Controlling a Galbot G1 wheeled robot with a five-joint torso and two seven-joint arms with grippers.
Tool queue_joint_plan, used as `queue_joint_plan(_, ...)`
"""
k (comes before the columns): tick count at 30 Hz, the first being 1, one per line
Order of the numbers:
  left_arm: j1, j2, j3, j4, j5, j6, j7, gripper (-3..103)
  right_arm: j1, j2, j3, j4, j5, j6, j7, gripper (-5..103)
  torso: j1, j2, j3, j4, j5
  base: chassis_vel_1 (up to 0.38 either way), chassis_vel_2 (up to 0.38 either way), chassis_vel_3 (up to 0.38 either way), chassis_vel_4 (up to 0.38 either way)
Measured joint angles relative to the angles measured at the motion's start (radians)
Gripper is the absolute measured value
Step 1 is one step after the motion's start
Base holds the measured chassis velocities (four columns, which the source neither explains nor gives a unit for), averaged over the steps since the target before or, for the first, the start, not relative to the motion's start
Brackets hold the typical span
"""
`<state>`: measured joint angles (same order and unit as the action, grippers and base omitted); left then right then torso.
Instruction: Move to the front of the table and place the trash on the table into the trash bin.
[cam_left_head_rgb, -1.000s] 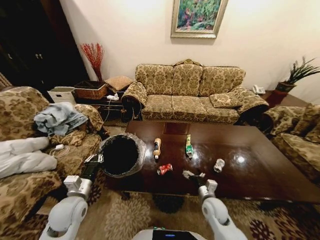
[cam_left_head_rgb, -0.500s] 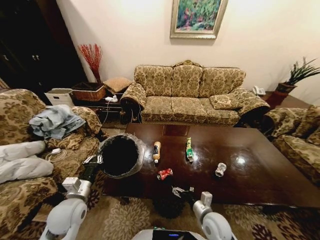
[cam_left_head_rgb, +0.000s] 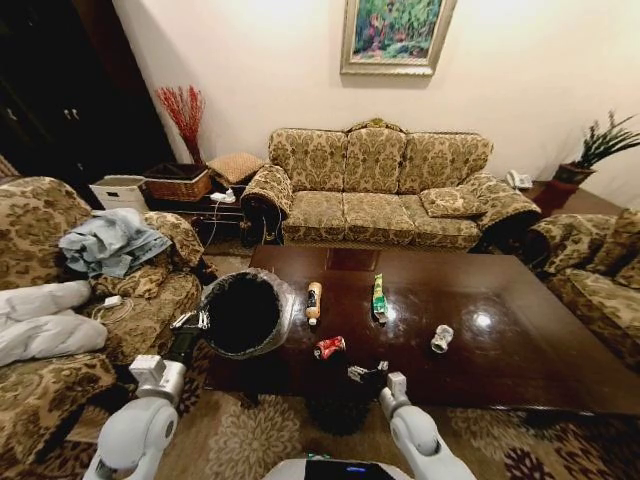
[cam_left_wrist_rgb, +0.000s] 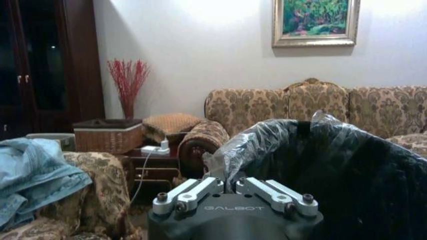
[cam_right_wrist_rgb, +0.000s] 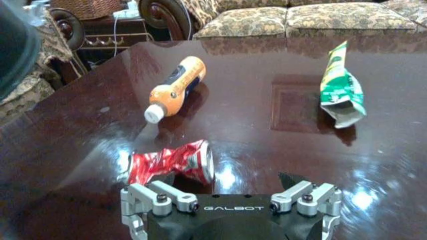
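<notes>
On the dark table (cam_left_head_rgb: 520, 370) lie a tan bottle (cam_left_head_rgb: 314, 300), a green tube (cam_left_head_rgb: 379, 296), a crushed red can (cam_left_head_rgb: 329, 347) and a silver-white can (cam_left_head_rgb: 440, 338). My right gripper (cam_left_head_rgb: 365, 372) hovers open over the table's near edge, just short of the red can (cam_right_wrist_rgb: 175, 162). Beyond that can, the right wrist view shows the bottle (cam_right_wrist_rgb: 175, 87) and the tube (cam_right_wrist_rgb: 341, 87). My left gripper (cam_left_head_rgb: 190, 320) is shut on the rim and liner of the black trash bin (cam_left_head_rgb: 243, 313). It holds the bin tilted at the table's left end. The left wrist view shows the bin (cam_left_wrist_rgb: 333, 170) from close up.
A long sofa (cam_left_head_rgb: 380, 185) stands behind the table, an armchair (cam_left_head_rgb: 60, 300) with clothes on the left, another seat (cam_left_head_rgb: 600, 270) on the right. A woven basket (cam_left_head_rgb: 180, 183) sits on a side table at the back left. Patterned carpet lies under the near edge.
My right gripper has drawn back and to the left, from over the table to its near edge behind the red can. The bin has hardly moved. The head view shifted a little.
</notes>
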<state>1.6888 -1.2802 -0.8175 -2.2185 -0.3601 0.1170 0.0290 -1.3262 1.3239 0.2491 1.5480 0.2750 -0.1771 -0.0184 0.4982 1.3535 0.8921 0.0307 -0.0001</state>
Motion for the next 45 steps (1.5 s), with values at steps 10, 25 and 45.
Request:
queue_joint_plan(10, 0.008, -0.002, 0.002, 0.000, 0.010, 0.005, 0.004, 4, 0.089, 0.063, -0.031, -0.115, 0.009, 0.021, -0.029, 100, 0.000, 0.000, 0.000, -0.0001, 0.0000, 0.000, 0.000, 0.000, 0.000)
queue_joint_plan(25, 0.002, -0.001, 0.006, 0.016, 0.010, 0.005, 0.005, 4, 0.135, 0.086, -0.015, -0.207, 0.026, 0.034, -0.025, 58, 0.000, 0.000, 0.000, -0.0001, 0.0000, 0.000, 0.000, 0.000, 0.000)
queue_joint_plan(45, 0.001, -0.003, 0.005, 0.022, 0.008, 0.002, 0.005, 4, 0.115, 0.069, -0.015, -0.168, 0.023, 0.042, -0.029, 16, 0.000, 0.000, 0.000, -0.0001, 0.0001, 0.000, 0.000, 0.000, 0.000)
